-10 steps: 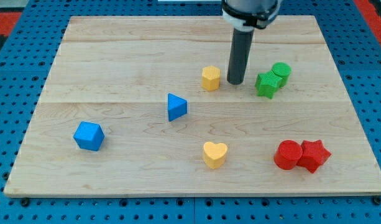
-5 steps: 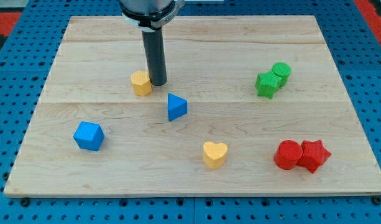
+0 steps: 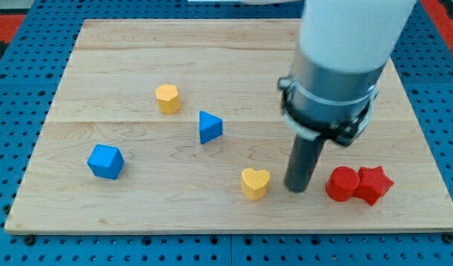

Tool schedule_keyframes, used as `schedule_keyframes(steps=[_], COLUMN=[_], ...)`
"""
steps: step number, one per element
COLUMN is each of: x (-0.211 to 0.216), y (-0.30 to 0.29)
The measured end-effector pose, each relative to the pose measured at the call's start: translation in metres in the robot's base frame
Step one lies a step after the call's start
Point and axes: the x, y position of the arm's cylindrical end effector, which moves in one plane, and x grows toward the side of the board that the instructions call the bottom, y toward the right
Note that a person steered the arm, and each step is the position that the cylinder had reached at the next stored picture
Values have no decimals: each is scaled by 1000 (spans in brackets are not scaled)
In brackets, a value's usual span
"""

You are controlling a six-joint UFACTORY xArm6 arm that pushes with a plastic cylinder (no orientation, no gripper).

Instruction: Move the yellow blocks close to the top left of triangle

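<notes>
A: Where's my tip [image 3: 298, 189] relative to the yellow heart [image 3: 255, 182]?
B: Just to the heart's right on the counter [image 3: 123, 66], between it and the red cylinder [image 3: 342, 184]; a red star [image 3: 374, 184] touches that cylinder.
A: And the other yellow block [image 3: 167, 97]?
B: Well up-left of the heart, close to the blue triangle [image 3: 209, 126], at its upper left. A blue block [image 3: 106, 161] lies far left of the heart.
A: Claw state?
B: There's no claw, only the rod.
</notes>
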Motion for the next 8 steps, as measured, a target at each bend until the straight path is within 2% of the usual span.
schedule_keyframes(steps=[1,2,5,6,7,8], x=[10,-16,-106,-110,-87,-82], y=[-31,-65,-116,-126,-108,-126])
